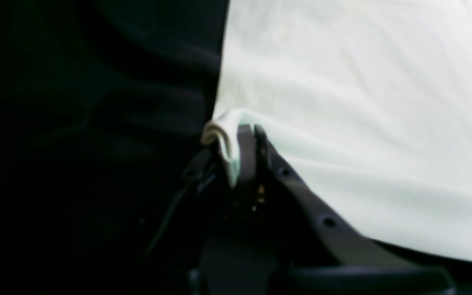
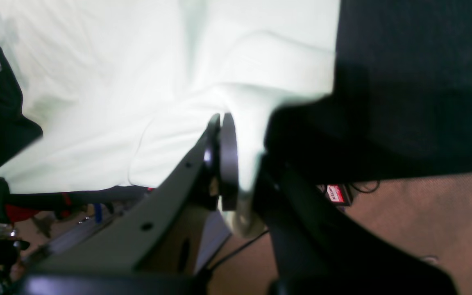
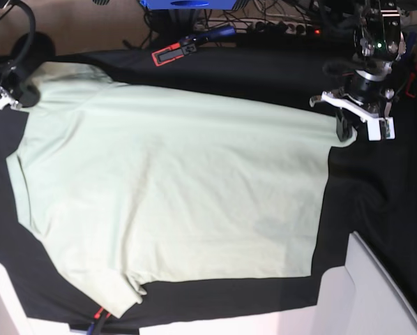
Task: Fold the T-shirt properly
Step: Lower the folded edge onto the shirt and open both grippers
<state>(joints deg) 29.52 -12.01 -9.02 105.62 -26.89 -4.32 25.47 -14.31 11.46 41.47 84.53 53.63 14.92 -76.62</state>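
The pale mint-green T-shirt [image 3: 173, 188] lies spread nearly flat across the black table cloth [image 3: 365, 195], with one sleeve at the near left. My left gripper [image 3: 344, 129] is at the shirt's far right corner. In the left wrist view it [image 1: 253, 133] is shut on a curled bit of the T-shirt [image 1: 363, 123] edge. My right gripper [image 3: 20, 94] is at the far left corner. The right wrist view shows it [image 2: 221, 123] shut on a pinch of the T-shirt [image 2: 117, 82] fabric, lifted off the cloth.
A red-and-black tool [image 3: 170, 53] and cables lie along the table's far edge, near a blue object [image 3: 187, 3]. A white panel [image 3: 365, 293] rises at the near right corner and a white edge runs along the front. Brown floor [image 2: 424, 229] shows beyond the cloth.
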